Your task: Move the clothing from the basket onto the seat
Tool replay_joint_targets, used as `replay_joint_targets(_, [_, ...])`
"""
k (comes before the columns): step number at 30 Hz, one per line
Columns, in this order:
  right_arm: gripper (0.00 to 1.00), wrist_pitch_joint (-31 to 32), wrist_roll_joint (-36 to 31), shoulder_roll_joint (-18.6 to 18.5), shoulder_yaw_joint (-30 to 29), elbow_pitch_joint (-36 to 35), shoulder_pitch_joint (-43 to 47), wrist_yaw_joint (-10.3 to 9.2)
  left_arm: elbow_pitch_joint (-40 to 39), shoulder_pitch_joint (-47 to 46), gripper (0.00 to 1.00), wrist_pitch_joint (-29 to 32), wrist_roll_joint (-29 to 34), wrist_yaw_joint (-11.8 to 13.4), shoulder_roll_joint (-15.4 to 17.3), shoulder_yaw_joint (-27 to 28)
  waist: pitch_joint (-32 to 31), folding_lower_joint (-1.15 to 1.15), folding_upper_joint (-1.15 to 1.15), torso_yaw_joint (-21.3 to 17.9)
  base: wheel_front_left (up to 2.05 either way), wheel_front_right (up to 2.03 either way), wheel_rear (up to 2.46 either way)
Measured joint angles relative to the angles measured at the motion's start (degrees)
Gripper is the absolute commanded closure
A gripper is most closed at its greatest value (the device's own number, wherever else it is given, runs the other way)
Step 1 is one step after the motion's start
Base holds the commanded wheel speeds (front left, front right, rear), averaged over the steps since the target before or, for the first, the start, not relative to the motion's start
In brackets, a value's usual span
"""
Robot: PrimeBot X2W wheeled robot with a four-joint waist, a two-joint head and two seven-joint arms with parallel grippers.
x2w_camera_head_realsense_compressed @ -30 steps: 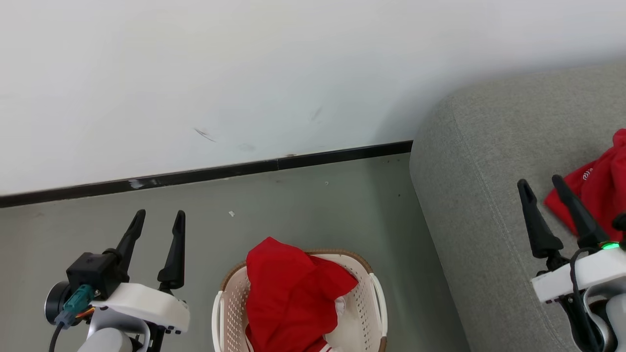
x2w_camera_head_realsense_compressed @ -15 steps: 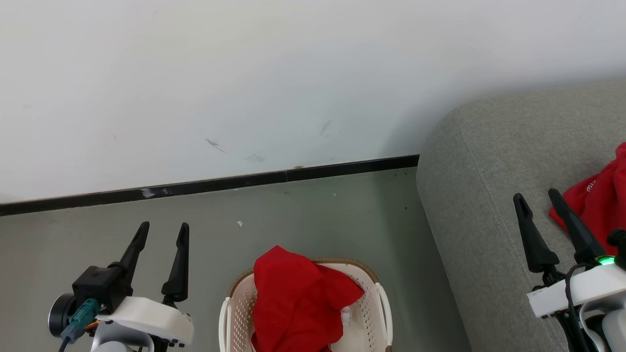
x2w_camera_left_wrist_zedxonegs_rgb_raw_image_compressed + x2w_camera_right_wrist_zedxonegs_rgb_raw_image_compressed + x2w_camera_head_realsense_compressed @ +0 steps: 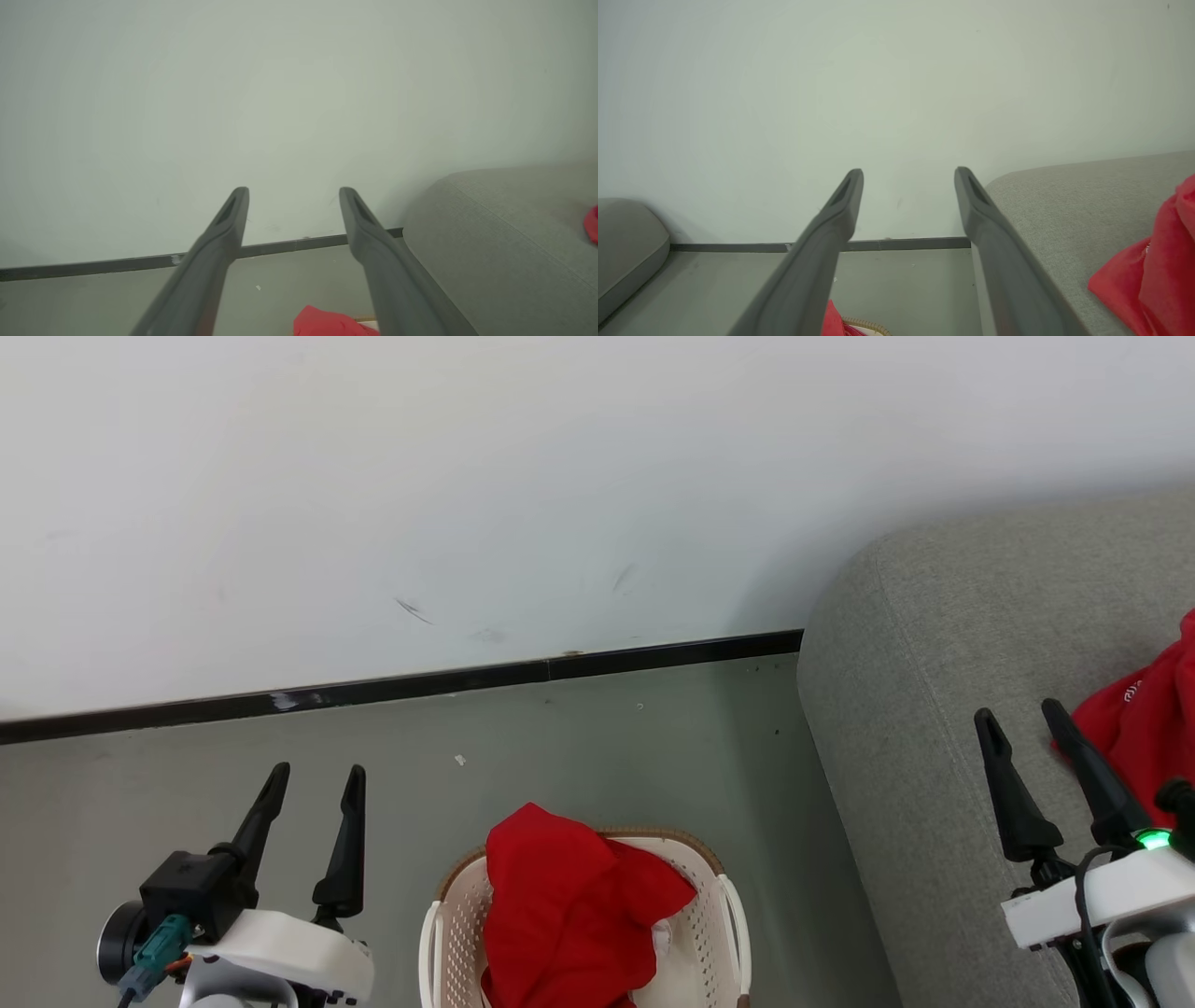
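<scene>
A: Where does the basket stand?
B: On the floor, low in the middle of the head view, with the clothing heaped in it and rising above its far rim.
A: And the seat?
B: Right of the basket, near it with a strip of floor between, reaching back to the wall. A second garment lies on it at the right edge.
A: The grippers?
B: The left gripper is over the floor, left of the basket; the right gripper is over the seat, just left of that garment
</scene>
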Motion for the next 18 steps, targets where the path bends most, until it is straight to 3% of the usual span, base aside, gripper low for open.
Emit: replay_joint_targets(18, [0.0,0.0,0.0,0.5,0.7,-0.7,1.3,0.0,3.2,1.0,0.0,0.1,0.3,-3.0,-0.9,-2.9,1.3,0.0,0.0,-0.2,0.0,0.0,0.0])
